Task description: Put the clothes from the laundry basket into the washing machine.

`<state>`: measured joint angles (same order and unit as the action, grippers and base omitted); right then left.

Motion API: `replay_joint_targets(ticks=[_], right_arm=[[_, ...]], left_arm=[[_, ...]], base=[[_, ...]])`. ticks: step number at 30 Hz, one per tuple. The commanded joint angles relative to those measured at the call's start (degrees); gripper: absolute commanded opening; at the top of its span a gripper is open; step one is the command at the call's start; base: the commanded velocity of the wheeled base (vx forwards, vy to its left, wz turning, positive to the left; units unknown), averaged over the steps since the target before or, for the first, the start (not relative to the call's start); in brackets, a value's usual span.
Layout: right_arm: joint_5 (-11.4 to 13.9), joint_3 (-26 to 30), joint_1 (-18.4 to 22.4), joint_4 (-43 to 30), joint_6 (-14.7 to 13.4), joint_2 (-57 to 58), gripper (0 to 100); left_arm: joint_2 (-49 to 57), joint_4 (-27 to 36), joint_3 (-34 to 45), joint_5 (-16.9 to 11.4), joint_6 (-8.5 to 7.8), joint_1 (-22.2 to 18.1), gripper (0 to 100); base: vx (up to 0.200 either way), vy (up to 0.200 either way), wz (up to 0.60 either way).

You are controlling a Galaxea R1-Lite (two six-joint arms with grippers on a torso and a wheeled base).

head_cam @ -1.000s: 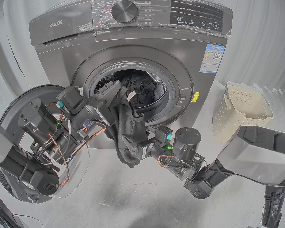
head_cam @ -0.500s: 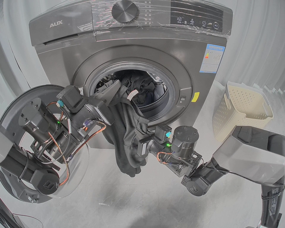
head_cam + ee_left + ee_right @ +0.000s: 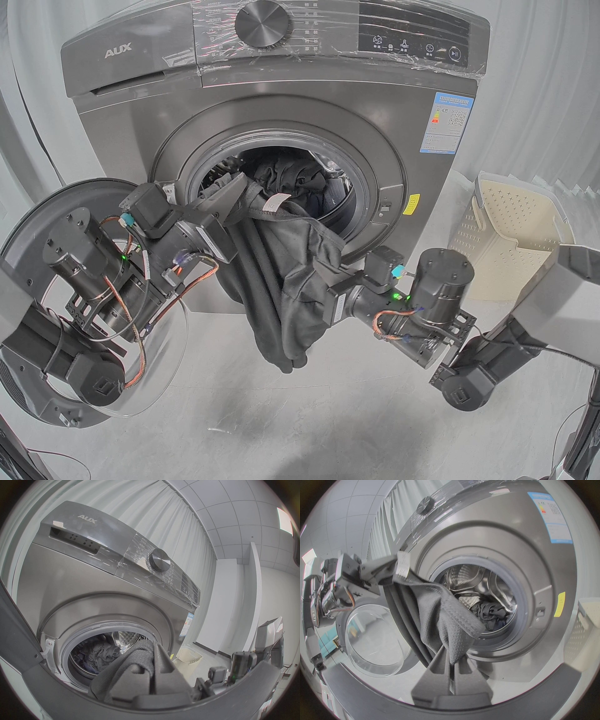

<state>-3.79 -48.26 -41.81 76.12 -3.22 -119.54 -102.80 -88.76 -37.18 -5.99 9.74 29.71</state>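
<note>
- Clothes (image 3: pixel 294 178) lie in the washer (image 3: pixel 375 112) drum already; basket (image 3: pixel 519 215) looks empty.
- Dark garment (image 3: pixel 281 269) hangs outside the opening, stretched between both grippers.
- Left gripper (image 3: pixel 240 187) clamps its top edge, right gripper (image 3: pixel 324 290) pinches its side.
- Left to do: feed this last piece in.

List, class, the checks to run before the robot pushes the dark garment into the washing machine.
1. Round glass door swung open: ok.
2. Left claw shut on dark grey knit garment: ok.
3. Right claw shut on the garment's lower fold: ok.
4. Garment clear of the grey rubber drum rim: not ok, it hangs outside in front of it.
5. Cream perforated plastic laundry basket emptied: cannot tell, partly hidden.
</note>
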Motion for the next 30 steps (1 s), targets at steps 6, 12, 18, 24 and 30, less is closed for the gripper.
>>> replay_joint_targets(ticks=[6,12,18,24,30], right_arm=[[1.59,5.11,4.2,0.26,1.9,7.92,0],[1.77,6.16,4.37,1.49,0.93,13.02,0],[1.68,6.95,4.37,5.18,-1.62,16.36,0],[1.68,6.34,3.58,5.36,-1.7,16.71,0],[2.03,6.69,3.41,5.36,-1.7,17.32,0]], left_arm=[[0.23,-0.01,0.79,-0.17,0.02,-0.35,0],[0.85,-0.1,4.13,-1.05,0.1,0.35,0],[-0.03,-0.1,5.54,-1.13,0.19,0.35,0],[-2.23,-0.1,8.18,-1.13,0.02,1.58,0],[-6.71,-0.1,7.91,-2.28,0.19,1.58,0]], base=[[0.0,0.0,0.0],[0.0,0.0,0.0],[0.0,0.0,0.0],[0.0,0.0,0.0],[0.0,0.0,0.0]])
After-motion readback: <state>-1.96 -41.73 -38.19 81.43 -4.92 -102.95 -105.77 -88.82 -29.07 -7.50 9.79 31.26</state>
